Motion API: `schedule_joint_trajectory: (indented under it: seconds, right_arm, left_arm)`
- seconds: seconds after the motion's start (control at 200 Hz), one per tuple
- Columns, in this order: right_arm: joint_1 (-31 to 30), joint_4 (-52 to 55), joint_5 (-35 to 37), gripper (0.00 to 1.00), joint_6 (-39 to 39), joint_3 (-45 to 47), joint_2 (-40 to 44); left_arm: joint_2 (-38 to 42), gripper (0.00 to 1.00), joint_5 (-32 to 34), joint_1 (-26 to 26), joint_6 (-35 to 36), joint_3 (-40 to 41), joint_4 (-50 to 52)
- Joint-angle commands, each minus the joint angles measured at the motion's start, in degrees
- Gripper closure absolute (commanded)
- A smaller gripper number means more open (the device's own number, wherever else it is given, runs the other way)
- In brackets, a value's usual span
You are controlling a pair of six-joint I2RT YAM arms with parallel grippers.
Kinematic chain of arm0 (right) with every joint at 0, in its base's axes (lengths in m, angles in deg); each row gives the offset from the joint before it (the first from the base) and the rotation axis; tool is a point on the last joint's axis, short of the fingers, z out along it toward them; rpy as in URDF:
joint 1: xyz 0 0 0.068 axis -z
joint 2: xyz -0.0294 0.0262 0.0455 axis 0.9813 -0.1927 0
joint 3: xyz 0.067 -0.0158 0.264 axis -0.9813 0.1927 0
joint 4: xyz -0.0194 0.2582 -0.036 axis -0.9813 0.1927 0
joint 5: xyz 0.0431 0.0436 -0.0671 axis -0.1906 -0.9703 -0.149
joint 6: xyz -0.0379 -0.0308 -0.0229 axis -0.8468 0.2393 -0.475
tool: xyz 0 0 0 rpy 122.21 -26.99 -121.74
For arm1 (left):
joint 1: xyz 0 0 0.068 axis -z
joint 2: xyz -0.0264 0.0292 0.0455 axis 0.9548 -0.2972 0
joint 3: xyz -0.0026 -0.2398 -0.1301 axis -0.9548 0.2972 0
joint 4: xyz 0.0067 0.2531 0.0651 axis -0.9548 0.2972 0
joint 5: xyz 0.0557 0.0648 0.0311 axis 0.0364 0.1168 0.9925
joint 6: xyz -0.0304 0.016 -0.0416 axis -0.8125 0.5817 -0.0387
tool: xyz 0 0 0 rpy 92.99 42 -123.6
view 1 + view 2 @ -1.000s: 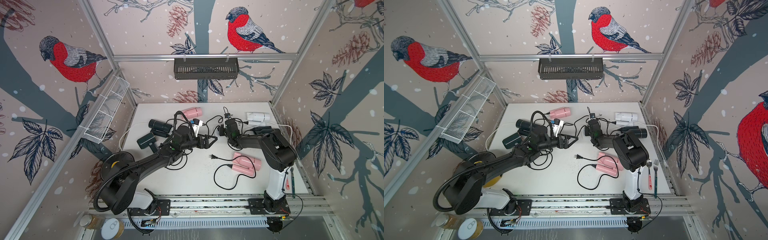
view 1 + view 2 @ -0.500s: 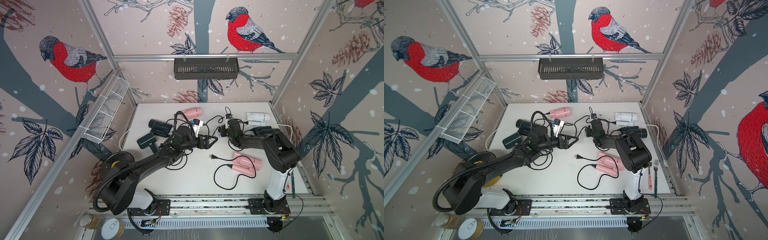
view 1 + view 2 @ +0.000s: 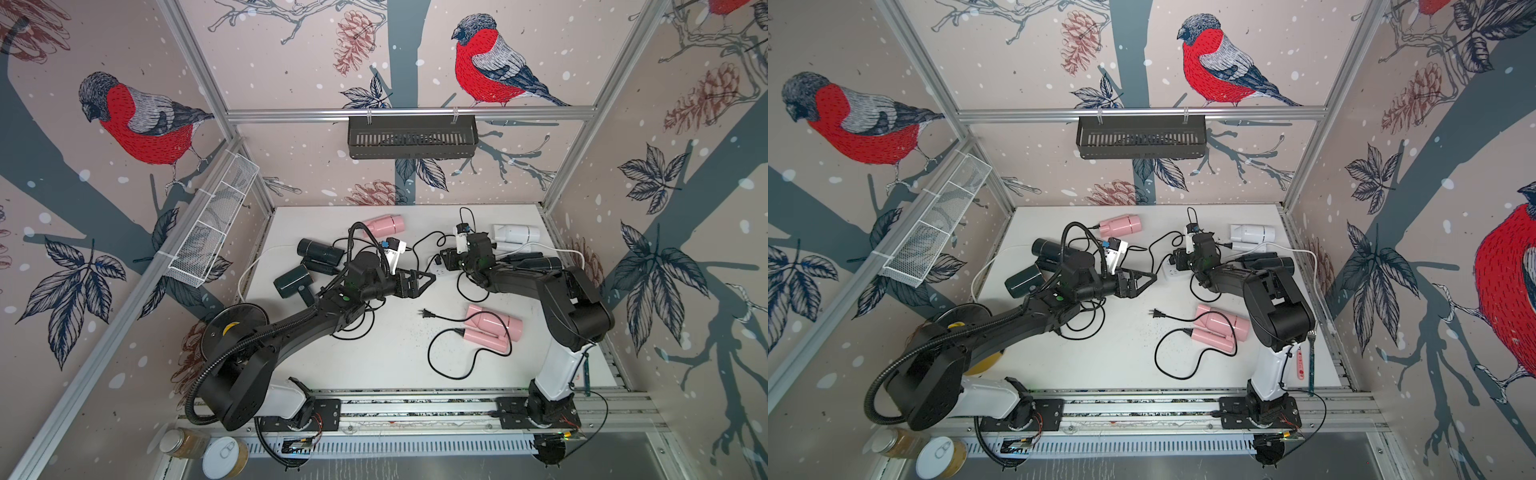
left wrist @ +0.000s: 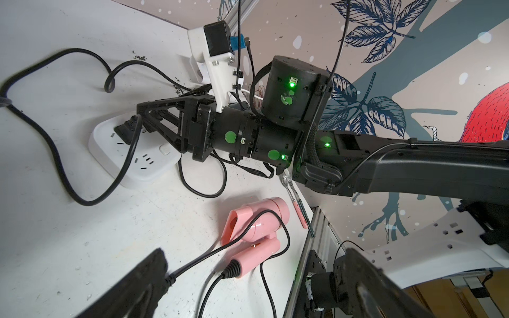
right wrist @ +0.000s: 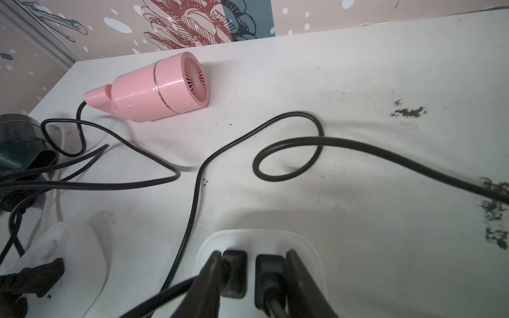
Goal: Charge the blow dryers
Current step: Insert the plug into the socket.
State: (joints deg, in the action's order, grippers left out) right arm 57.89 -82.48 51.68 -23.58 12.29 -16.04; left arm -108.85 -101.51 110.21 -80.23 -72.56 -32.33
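Several blow dryers lie on the white table: pink [image 3: 386,224], black [image 3: 320,249] and dark teal [image 3: 293,282] at the back left, white [image 3: 515,233] and black [image 3: 536,262] at the back right, pink [image 3: 492,328] in front with its plug [image 3: 424,312] loose. My right gripper [image 3: 446,259] hangs over a white power strip [image 5: 261,242]. Its jaws [image 5: 254,253] stand apart, one on each outer side of two black plugs [image 5: 234,272] seated there. My left gripper [image 3: 419,282] is wide open and empty, pointing at that strip; the front pink dryer [image 4: 256,220] lies beyond it.
A second white power strip [image 5: 74,247] with a plug lies beside the first. Black cords loop across the table's middle. A spoon and fork [image 3: 1304,365] lie by the right rail. A black basket [image 3: 411,137] hangs on the back wall, a white wire basket [image 3: 212,224] on the left wall.
The right gripper's jaws have spread apart over the power strip, and its arm has shifted slightly. The left arm stays as it was, jaws wide.
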Motion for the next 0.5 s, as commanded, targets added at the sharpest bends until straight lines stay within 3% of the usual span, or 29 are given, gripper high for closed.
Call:
schedule_joint_trajectory:
  seconds: [0.0, 0.27, 0.495]
  right_arm:
    - [1.0, 1.9, -4.4, 0.61, 1.3, -1.2, 0.5]
    - [1.4, 7.4, -3.5, 0.63, -1.2, -4.1, -0.7]
    - [1.4, 8.8, -1.2, 0.75, -1.9, -4.6, -1.2]
  left_arm:
    - [0.2, 0.00, -0.8, 0.0, 0.3, 0.1, -2.8]
    - [0.7, 0.00, -0.6, 0.0, 0.3, 0.3, -2.5]
    - [0.5, 0.00, -0.8, 0.1, 0.2, 0.3, -2.7]
